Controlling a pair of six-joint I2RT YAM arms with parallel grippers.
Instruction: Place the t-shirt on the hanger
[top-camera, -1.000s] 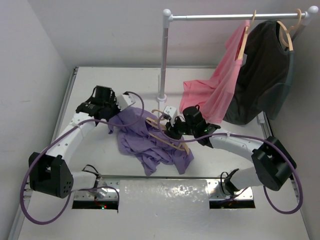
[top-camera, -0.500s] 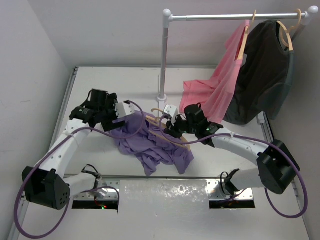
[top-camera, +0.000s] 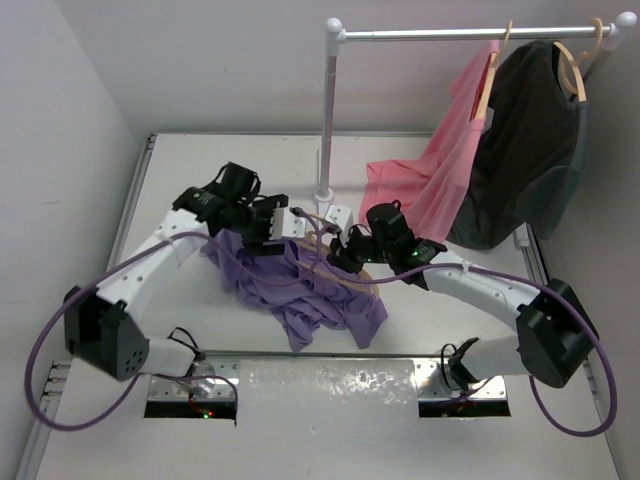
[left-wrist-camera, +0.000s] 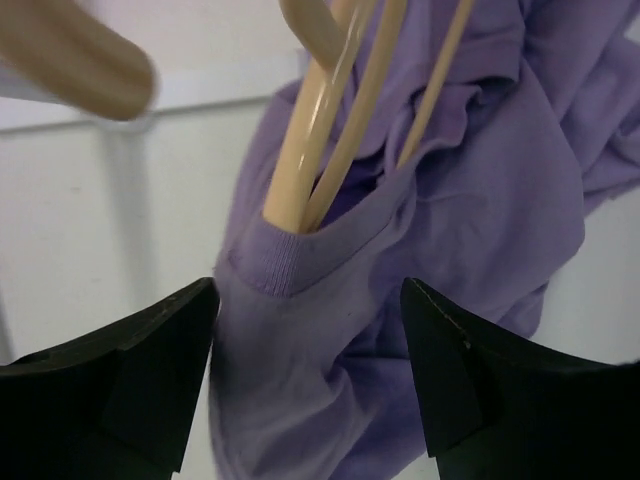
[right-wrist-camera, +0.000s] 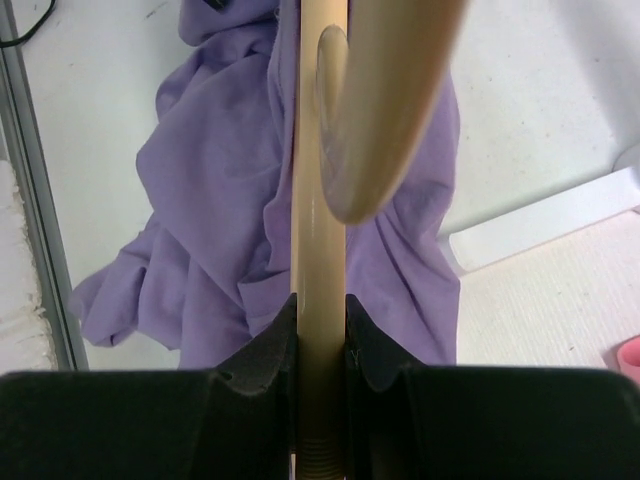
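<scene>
The lavender t-shirt (top-camera: 310, 295) lies crumpled on the white table between the arms. The tan wooden hanger (top-camera: 350, 282) is pushed into it; in the left wrist view the hanger's arms (left-wrist-camera: 330, 130) enter the ribbed collar (left-wrist-camera: 285, 255). My left gripper (top-camera: 290, 222) stands open at the collar, and cloth of the t-shirt (left-wrist-camera: 470, 200) lies between its spread fingers (left-wrist-camera: 140, 375) without being pinched. My right gripper (top-camera: 340, 255) is shut on the hanger's neck (right-wrist-camera: 320, 250), with the hook curving above and the t-shirt (right-wrist-camera: 210, 220) beneath.
A white clothes rack pole (top-camera: 327, 110) rises behind the shirt, its base close to both grippers. A pink garment (top-camera: 440, 180) and a dark shirt (top-camera: 525, 150) hang on the rail at the right. The rack's white foot (right-wrist-camera: 540, 220) lies beside the shirt.
My left gripper let go of the shirt's left edge, opened wide and swung right to the collar by the hanger. The right gripper kept its hold, shifting the hanger slightly.
</scene>
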